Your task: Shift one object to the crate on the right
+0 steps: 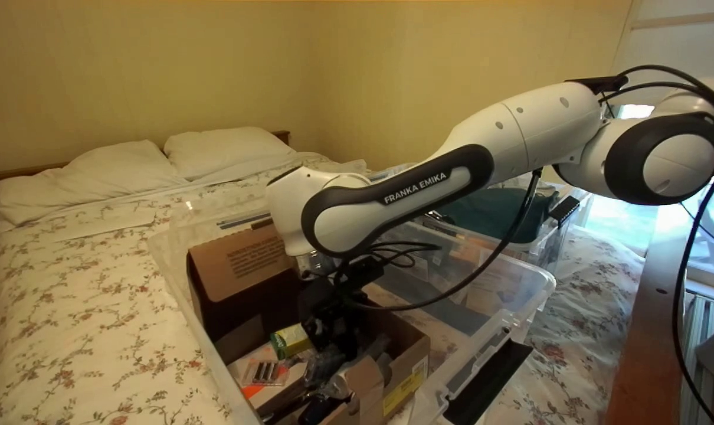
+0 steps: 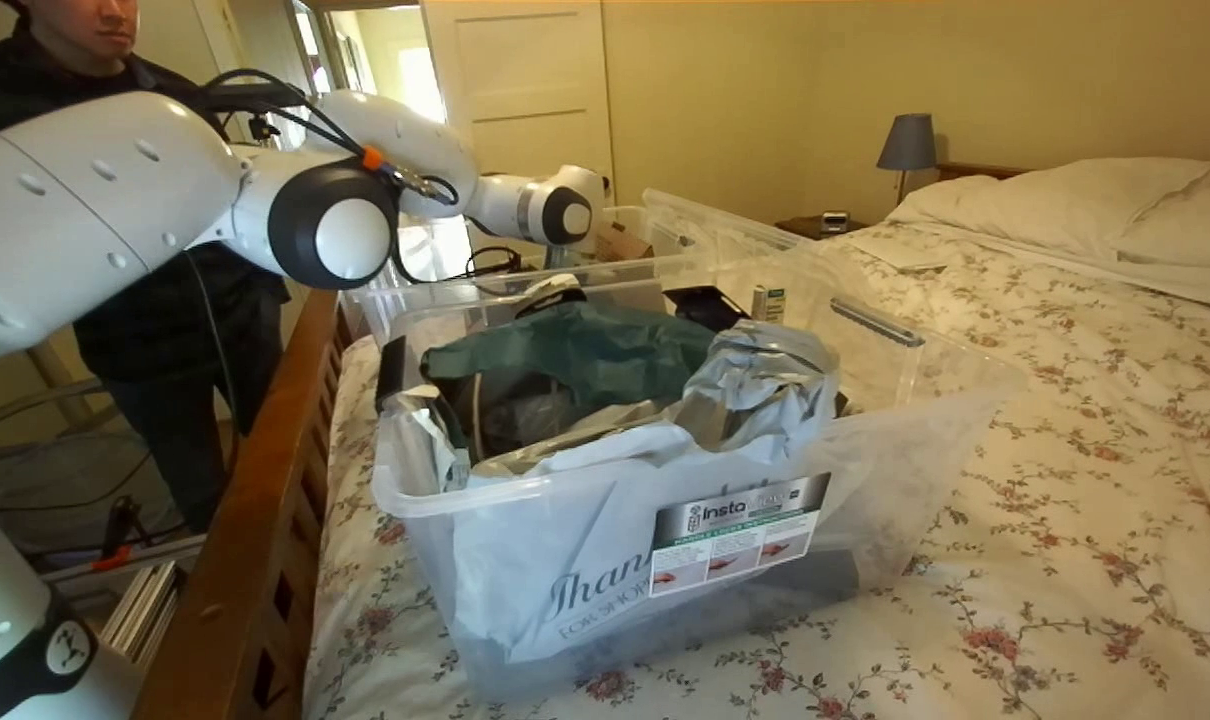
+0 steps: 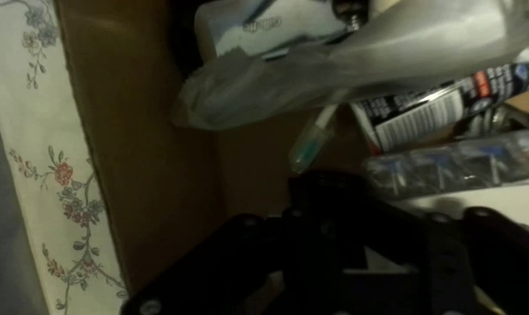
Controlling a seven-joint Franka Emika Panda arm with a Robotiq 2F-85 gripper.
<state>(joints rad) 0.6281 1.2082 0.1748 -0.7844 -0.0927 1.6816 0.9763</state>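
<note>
Floral bedding (image 1: 115, 307) lies at left; next, a clear tub (image 1: 472, 359) holds a cardboard box (image 1: 236, 260) with a green-and-yellow carton (image 1: 291, 340) inside, beside the downturned gripper (image 1: 337, 349), its fingers (image 3: 328, 188) partly open; farther right and behind stands the clear plastic crate (image 1: 550, 251).

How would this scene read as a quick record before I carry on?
Source: brown cardboard box with a raised flap, inside a clear rectangular plastic tub
Likely destination: another clear, colourless plastic tub, holding crumpled dark green material and a pale grey plastic bag
Grasp: black fingers reaching into the box; partly open, too dark to tell if holding anything
By the fingers: yellow-and-green carton in an exterior view, contact unclear
Also boxed: black barcoded tube, clear-capped thin pale stick
Support: cream floral bedspread
Bystander: person in dark clothes, standing
</note>
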